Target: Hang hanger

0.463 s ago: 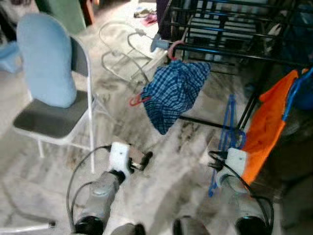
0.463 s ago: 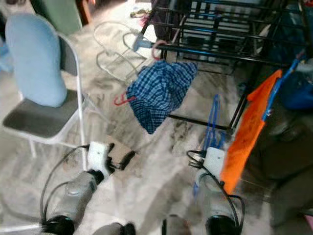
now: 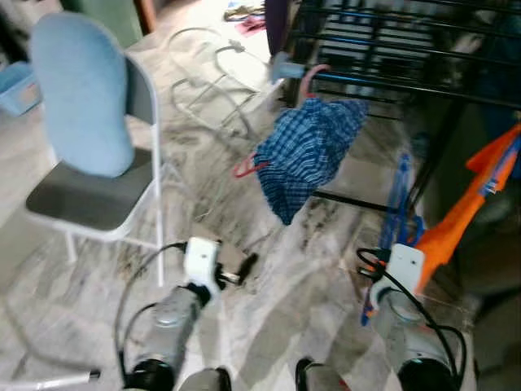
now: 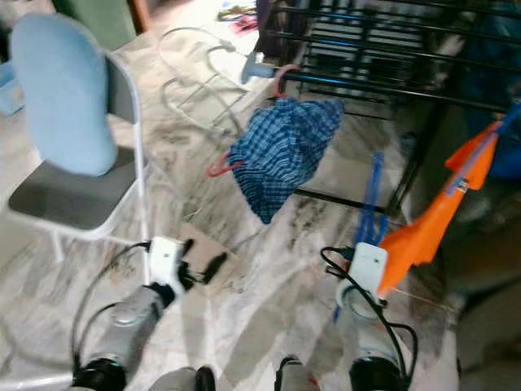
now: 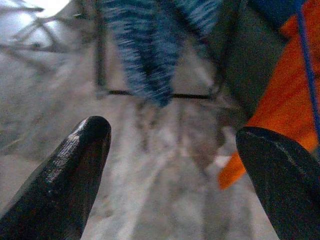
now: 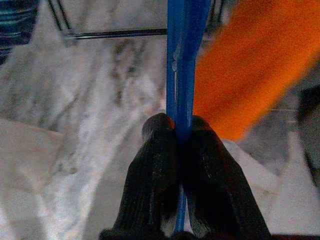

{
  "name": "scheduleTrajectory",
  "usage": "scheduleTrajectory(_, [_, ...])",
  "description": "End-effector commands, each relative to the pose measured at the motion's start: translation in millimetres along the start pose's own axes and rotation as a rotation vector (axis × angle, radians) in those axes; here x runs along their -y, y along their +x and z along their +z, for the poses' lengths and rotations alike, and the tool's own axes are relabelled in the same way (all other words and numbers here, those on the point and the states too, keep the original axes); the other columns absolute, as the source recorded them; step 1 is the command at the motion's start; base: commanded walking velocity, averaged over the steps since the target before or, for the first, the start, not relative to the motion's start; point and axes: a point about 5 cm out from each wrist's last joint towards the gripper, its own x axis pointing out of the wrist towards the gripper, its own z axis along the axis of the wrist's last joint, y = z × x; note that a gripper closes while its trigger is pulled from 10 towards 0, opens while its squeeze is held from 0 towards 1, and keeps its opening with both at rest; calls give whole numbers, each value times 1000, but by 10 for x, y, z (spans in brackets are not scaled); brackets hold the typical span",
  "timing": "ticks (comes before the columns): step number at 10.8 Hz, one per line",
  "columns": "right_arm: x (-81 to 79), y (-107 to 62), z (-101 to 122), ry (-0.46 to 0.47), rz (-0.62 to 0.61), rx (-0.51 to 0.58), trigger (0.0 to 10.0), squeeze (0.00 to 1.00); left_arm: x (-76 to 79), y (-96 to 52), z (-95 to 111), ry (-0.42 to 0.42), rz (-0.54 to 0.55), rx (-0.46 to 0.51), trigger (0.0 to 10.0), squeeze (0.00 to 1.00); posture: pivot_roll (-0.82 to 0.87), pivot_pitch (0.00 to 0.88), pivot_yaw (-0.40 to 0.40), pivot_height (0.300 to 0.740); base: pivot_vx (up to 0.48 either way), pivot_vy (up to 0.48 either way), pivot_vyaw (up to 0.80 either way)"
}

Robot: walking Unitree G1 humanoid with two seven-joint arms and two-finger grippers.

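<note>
— Two hands in your view, so which one has the hanger?

— Your right hand (image 6: 179, 145) has it. You can see in the right wrist view that both black fingers (image 6: 152, 175) are clenched on the thin blue hanger (image 6: 182, 60), which runs straight up between them. In the head views the same hanger (image 3: 399, 195) rises from the right hand (image 3: 368, 287) in front of the black drying rack (image 3: 407, 49).

— And your left hand?

— Your left hand (image 5: 172, 165) is released, with its fingertips (image 5: 82, 150) standing well apart and nothing between them. In the left eye view it (image 3: 242, 269) hovers low over the marbled floor (image 3: 277, 318), pointing towards the rack.

— What hangs on the rack?

— You have a blue checked cloth (image 3: 308, 155) hanging from a pink hook on the rack's front rail, with a red hanger tip (image 3: 244, 169) poking out at its lower left. An orange garment (image 3: 460, 220) hangs at the right, just beside the blue hanger.

— Anything else near you?

— A folding chair (image 3: 98, 195) with a light blue cushion (image 3: 81, 98) on its back stands to your left, well apart from the rack, and a white wire frame (image 3: 207, 77) lies on the floor beyond it
</note>
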Motion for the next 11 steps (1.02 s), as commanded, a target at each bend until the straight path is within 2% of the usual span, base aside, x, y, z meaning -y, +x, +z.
scheduleTrajectory(1, [71,-10,25,-1,-27,22,10000,0,3,-34,-48,-8,-9,-8,10000,0,-95,187,17,740,379,0,0])
scheduleTrajectory(2, [109,-16,109,-29,-39,65,10000,0,14,-40,-58,-24,-17,-5,10000,0,-99,186,15,740,412,0,0])
scheduleTrajectory(5, [121,-12,227,-58,-34,106,10000,0,24,-36,-61,-24,-29,-5,10000,0,-102,181,13,740,412,0,0])
scheduleTrajectory(10, [99,-60,241,-89,-18,123,10000,0,15,-65,-145,-23,-39,-39,10000,0,-110,191,10,740,377,0,0])
scheduleTrajectory(11, [105,-71,225,-91,-21,120,10000,0,19,-72,-157,-23,-39,-42,10000,0,-111,194,9,740,0,0,0])
